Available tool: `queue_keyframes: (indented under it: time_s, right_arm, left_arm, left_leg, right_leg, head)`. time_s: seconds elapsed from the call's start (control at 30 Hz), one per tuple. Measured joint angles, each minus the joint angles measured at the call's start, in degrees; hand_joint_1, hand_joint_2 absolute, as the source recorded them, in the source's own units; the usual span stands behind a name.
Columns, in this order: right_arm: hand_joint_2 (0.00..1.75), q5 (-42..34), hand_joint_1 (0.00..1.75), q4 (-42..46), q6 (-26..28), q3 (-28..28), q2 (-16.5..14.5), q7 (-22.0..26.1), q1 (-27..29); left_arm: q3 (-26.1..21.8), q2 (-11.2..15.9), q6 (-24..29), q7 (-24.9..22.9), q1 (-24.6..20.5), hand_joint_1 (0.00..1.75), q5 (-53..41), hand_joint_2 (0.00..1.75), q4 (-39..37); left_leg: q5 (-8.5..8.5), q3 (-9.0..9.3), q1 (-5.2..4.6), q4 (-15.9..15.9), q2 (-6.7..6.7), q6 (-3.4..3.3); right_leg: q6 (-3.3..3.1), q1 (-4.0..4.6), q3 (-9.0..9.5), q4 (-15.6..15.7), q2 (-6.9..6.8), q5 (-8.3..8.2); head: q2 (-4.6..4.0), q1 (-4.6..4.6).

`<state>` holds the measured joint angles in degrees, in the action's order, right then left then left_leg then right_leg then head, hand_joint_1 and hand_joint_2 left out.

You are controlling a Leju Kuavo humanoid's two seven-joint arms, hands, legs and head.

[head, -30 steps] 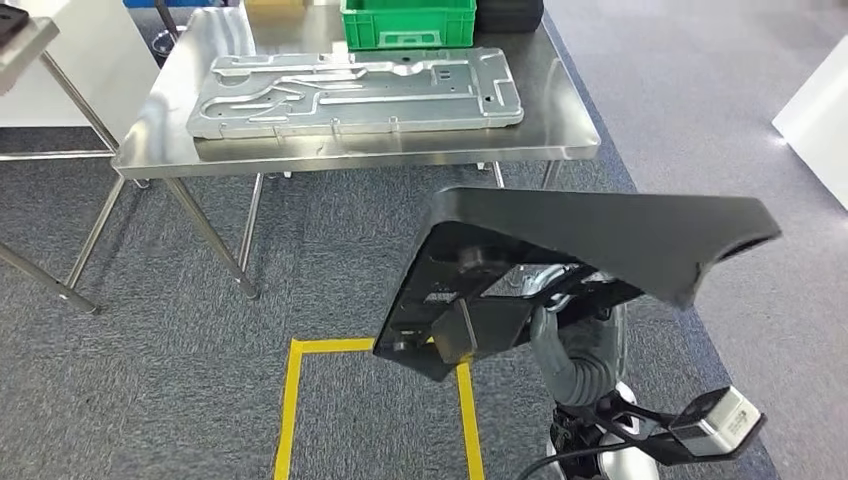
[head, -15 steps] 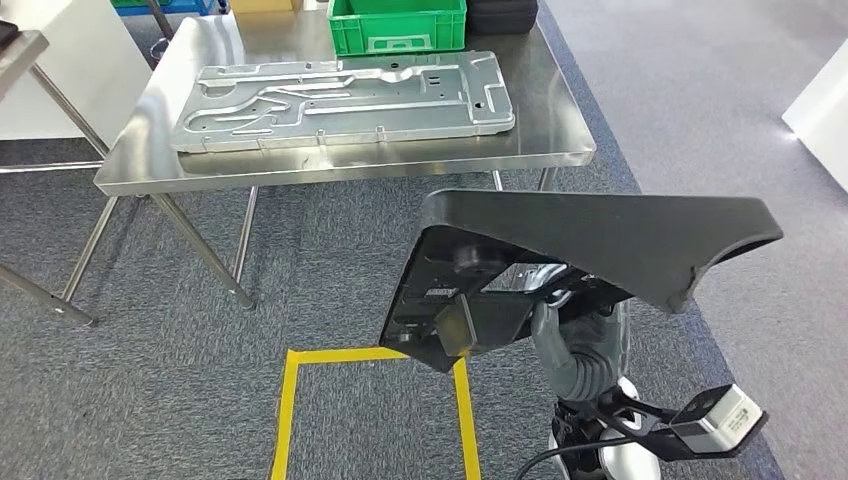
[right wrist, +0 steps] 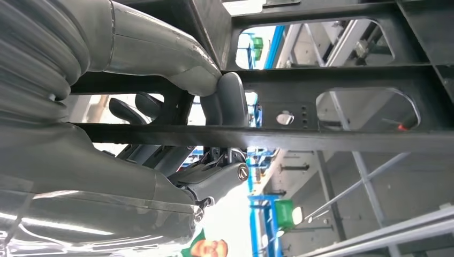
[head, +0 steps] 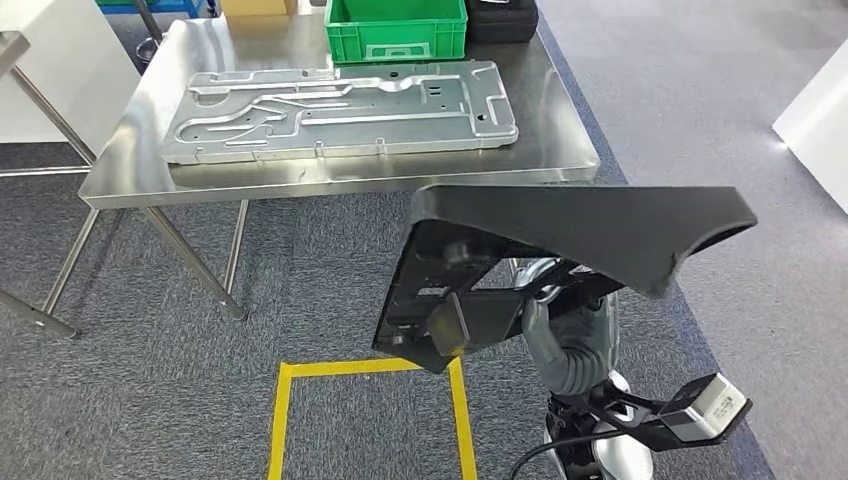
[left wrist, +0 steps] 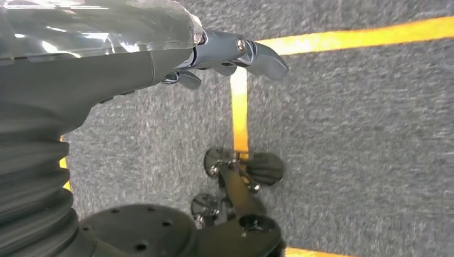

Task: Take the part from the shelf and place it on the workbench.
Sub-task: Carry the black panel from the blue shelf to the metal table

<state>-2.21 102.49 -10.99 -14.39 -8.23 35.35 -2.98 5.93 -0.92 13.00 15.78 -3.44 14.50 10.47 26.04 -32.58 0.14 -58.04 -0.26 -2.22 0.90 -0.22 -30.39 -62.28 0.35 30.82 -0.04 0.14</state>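
A large black frame-like part (head: 590,225) with cut-outs hangs tilted in front of me, high over the carpet. My right hand (head: 560,335) grips it from underneath. In the right wrist view the thumb and fingers of the right hand (right wrist: 214,101) wrap a bar of the black part (right wrist: 332,139). The steel workbench (head: 545,155) stands just beyond the part. My left hand (left wrist: 225,53) hangs over the carpet with its fingers apart and nothing in it.
A long stamped metal plate (head: 340,110) covers most of the workbench, with a green crate (head: 395,28) and a black case (head: 503,18) behind it. Yellow floor tape (head: 360,368) marks a square below the part. A white unit (head: 815,110) stands at the right.
The whole picture has shifted: the camera has moved, and the workbench now sits lower and closer in the picture. The right hand keeps its grip on the black part.
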Motion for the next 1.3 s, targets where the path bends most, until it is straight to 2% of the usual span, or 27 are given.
queue_keyframes:
  time_s: [0.03,0.1,0.13,0.17,0.2,0.27,0.33,0.43,0.5,0.53,0.6,0.63,0.67,0.7,0.77,0.83,0.9,0.97,1.0,1.03,1.1,1.13,1.17,1.2,1.27,1.3]
  right_arm:
    - [1.75,0.0,1.75,0.0,0.0,0.0,0.0,0.0,0.0]
    - [1.75,0.0,1.75,-0.1,0.0,0.1,0.0,0.0,0.0]
    - [1.75,0.0,1.75,-0.2,0.0,0.1,0.0,0.0,0.0]
    - [1.75,0.0,1.75,-0.3,0.0,0.1,0.0,0.0,0.0]
    - [1.75,0.0,1.75,-0.3,0.0,0.2,0.1,0.0,0.0]
    - [1.75,0.0,1.75,-0.4,-0.1,0.2,0.1,0.0,0.0]
    - [1.75,0.0,1.75,-0.6,-0.2,0.3,0.1,0.0,0.0]
    - [1.75,-0.1,1.75,-0.7,-0.3,0.4,0.0,0.0,0.0]
    - [1.75,-0.2,1.75,-0.7,-0.3,0.4,0.0,0.0,-0.2]
    - [1.75,-0.2,1.75,-0.8,-0.3,0.4,0.0,0.0,-0.2]
    - [1.75,-0.2,1.75,-0.9,-0.3,0.4,-0.1,0.0,-0.2]
    - [1.75,-0.2,1.75,-1.0,-0.3,0.4,-0.1,0.0,-0.2]
    - [1.75,-0.2,1.75,-1.1,-0.3,0.5,-0.1,0.0,-0.2]
    - [1.75,-0.2,1.75,-1.2,-0.3,0.5,-0.1,0.0,-0.2]
    - [1.75,-0.1,1.75,-1.3,-0.3,0.5,-0.1,-0.1,-0.2]
    - [1.75,0.1,1.75,-1.3,-0.3,0.5,-0.1,-0.1,-0.2]
    - [1.75,0.2,1.75,-1.3,-0.3,0.5,-0.1,-0.2,-0.1]
    - [1.75,0.3,1.75,-1.2,-0.2,0.5,-0.1,-0.2,-0.1]
    - [1.75,0.3,1.75,-1.2,-0.1,0.5,0.0,-0.2,-0.1]
    - [1.75,0.3,1.75,-1.1,-0.1,0.5,0.0,-0.2,-0.1]
    - [1.75,0.3,1.75,-1.1,-0.1,0.5,0.0,-0.2,0.0]
    - [1.75,0.3,1.75,-1.1,-0.1,0.6,0.0,-0.2,0.1]
    - [1.75,0.3,1.75,-1.2,-0.1,0.6,0.0,-0.2,0.2]
    - [1.75,0.3,1.75,-1.2,-0.1,0.6,0.0,-0.2,0.2]
    - [1.75,0.3,1.75,-1.2,-0.1,0.6,0.0,-0.2,0.2]
    - [1.75,0.4,1.75,-1.2,-0.1,0.6,0.0,-0.2,0.2]
  left_arm:
    - [0.0,0.0,0.0,0.0,-0.1,0.0,0.0,1.75,0.0]
    - [-0.1,0.0,-0.2,0.0,-0.2,0.0,0.1,1.75,0.0]
    - [-0.1,0.0,-0.2,0.0,-0.2,0.0,0.2,1.75,0.0]
    - [-0.2,0.0,-0.3,0.0,-0.1,0.0,0.2,1.75,0.0]
    - [-0.2,-0.1,-0.3,0.0,0.0,0.0,0.3,1.75,0.0]
    - [-0.2,-0.2,-0.3,0.0,0.1,0.0,0.3,1.75,0.0]
    - [-0.2,-0.3,-0.3,0.1,0.0,0.0,0.3,1.75,0.0]
    - [-0.2,-0.3,-0.2,0.2,-0.1,0.0,0.0,1.75,0.0]
    - [-0.2,-0.3,-0.2,0.3,-0.1,0.0,0.0,1.75,0.0]
    - [-0.2,-0.3,-0.2,0.3,-0.2,0.0,0.0,1.75,0.0]
    - [-0.2,-0.3,-0.3,0.4,-0.2,0.0,-0.1,1.75,0.0]
    - [-0.2,-0.3,-0.3,0.4,-0.1,0.0,-0.1,1.75,0.0]
    - [-0.2,-0.3,-0.3,0.5,-0.1,0.0,-0.1,1.75,0.0]
    - [-0.2,-0.3,-0.3,0.5,0.0,0.0,-0.1,1.75,0.0]
    - [-0.2,-0.3,-0.3,0.6,0.1,0.0,-0.1,1.75,0.0]
    - [-0.2,-0.3,-0.3,0.7,0.0,0.0,-0.1,1.75,0.0]
    - [-0.2,-0.3,-0.4,0.8,-0.1,0.0,-0.2,1.75,0.0]
    - [-0.2,-0.4,-0.5,0.9,0.0,0.0,-0.2,1.75,0.0]
    - [-0.2,-0.5,-0.6,0.9,0.1,0.0,-0.3,1.75,0.0]
    - [-0.2,-0.5,-0.7,0.9,0.0,0.0,-0.3,1.75,0.0]
    - [-0.2,-0.5,-0.7,0.9,0.0,0.0,-0.3,1.75,0.0]
    - [-0.2,-0.5,-0.8,0.9,0.0,0.0,-0.3,1.75,0.0]
    - [-0.2,-0.5,-0.8,0.9,0.1,0.0,-0.3,1.75,0.0]
    - [-0.2,-0.6,-0.8,0.9,0.1,0.0,-0.3,1.75,0.0]
    - [-0.2,-0.6,-0.8,0.9,0.1,0.0,-0.3,1.75,0.0]
    - [-0.3,-0.7,-0.8,0.9,0.0,0.0,-0.3,1.75,0.0]
  left_leg:
    - [0.1,0.36,0.03,0.1,0.05,-0.17]
    - [0.46,0.72,0.02,0.0,0.01,-0.34]
    - [0.75,0.96,0.02,0.0,-0.04,-0.33]
    - [1.09,1.3,0.04,0.0,-0.09,-0.24]
    - [1.51,1.78,0.06,0.0,-0.16,-0.1]
    - [2.48,2.98,0.09,-0.1,-0.26,0.37]
    - [3.3,3.48,0.05,-0.2,-0.33,1.06]
    - [3.81,3.72,0.03,-0.6,-0.22,2.17]
    - [5.05,2.93,0.12,-2.9,-0.13,2.72]
    - [6.42,1.5,0.23,-5.6,-0.09,2.95]
    - [9.55,-2.77,0.41,-12.8,-0.07,3.35]
    - [10.28,-4.61,0.48,-15.4,-0.07,3.42]
    - [9.89,-5.62,0.5,-16.2,-0.06,3.42]
    - [8.29,-5.54,0.5,-14.8,-0.05,3.3]
    - [3.22,-2.95,0.41,-7.3,0.38,2.76]
    - [1.11,-0.97,-0.02,-1.6,1.19,2.18]
    - [1.15,-0.75,-0.41,-0.7,1.34,1.65]
    - [0.17,-0.25,-0.05,-0.1,0.94,0.96]
    - [-0.07,0.0,0.13,0.2,0.81,0.65]
    - [-0.28,0.22,0.31,0.5,0.68,0.38]
    - [-0.28,0.24,0.24,0.6,0.31,0.12]
    - [-0.22,0.25,0.22,0.6,0.04,0.09]
    - [-0.13,0.3,0.2,0.5,-0.28,0.09]
    - [-0.04,0.38,0.2,0.5,-0.63,0.15]
    - [0.27,0.62,0.24,0.3,-1.49,0.43]
    - [0.48,0.6,0.18,0.1,-1.9,0.67]
  right_leg:
    - [0.23,-0.11,-1.59,-2.8,-0.04,1.44]
    - [0.57,-0.25,-6.11,-9.3,-0.05,4.53]
    - [0.74,-0.35,-7.96,-11.3,-0.06,5.22]
    - [0.88,-0.46,-8.94,-11.3,-0.07,4.73]
    - [0.95,-0.57,-8.91,-9.4,-0.08,3.04]
    - [0.6,-0.61,-7.15,-2.4,-0.16,-2.41]
    - [-0.21,-0.34,-6.05,1.9,-0.26,-5.36]
    - [-1.53,-0.19,-5.63,2.6,-0.16,-5.7]
    - [-2.16,-0.38,-4.93,3.0,-0.18,-5.54]
    - [-2.38,-0.46,-4.67,3.2,-0.23,-5.43]
    - [-2.72,-0.37,-4.5,3.2,-0.29,-5.12]
    - [-2.8,-0.32,-4.42,3.2,-0.28,-4.98]
    - [-2.8,-0.28,-4.28,3.2,-0.26,-4.83]
    - [-2.76,-0.27,-4.04,3.2,-0.24,-4.66]
    - [-2.54,-0.26,-3.32,3.2,-0.34,-4.23]
    - [-2.12,-0.15,-2.91,3.2,-0.62,-3.9]
    - [-1.54,-0.04,-2.76,3.3,-1.0,-3.69]
    - [-0.89,0.02,-2.6,2.9,-1.17,-3.12]
    - [-0.62,0.01,-2.99,1.9,-1.08,-2.28]
    - [-0.38,-0.02,-3.99,-0.4,-0.92,-0.9]
    - [-0.06,-0.2,-7.63,-7.6,-0.68,2.5]
    - [0.08,-0.28,-9.42,-10.7,-0.64,3.43]
    - [0.17,-0.36,-10.45,-12.2,-0.63,3.27]
    - [0.2,-0.44,-10.48,-11.6,-0.61,2.1]
    - [0.04,-0.65,-7.5,-4.5,0.17,-2.23]
    - [-0.07,-0.69,-5.84,-0.9,0.88,-3.71]
  head:
    - [0.0,0.04]
    - [0.0,0.09]
    - [0.0,0.09]
    - [0.0,0.09]
    - [0.0,0.09]
    - [0.0,0.08]
    - [0.0,0.02]
    - [0.0,-0.09]
    - [0.0,-0.18]
    - [0.0,-0.25]
    - [0.0,-0.38]
    - [0.0,-0.37]
    - [0.0,-0.37]
    - [0.0,-0.38]
    - [0.0,-0.36]
    - [0.0,-0.38]
    - [0.0,-0.43]
    - [0.0,-0.43]
    - [0.0,-0.4]
    - [0.0,-0.37]
    - [0.0,-0.32]
    - [0.0,-0.32]
    - [0.0,-0.33]
    - [0.0,-0.32]
    - [0.0,-0.31]
    - [0.0,-0.33]
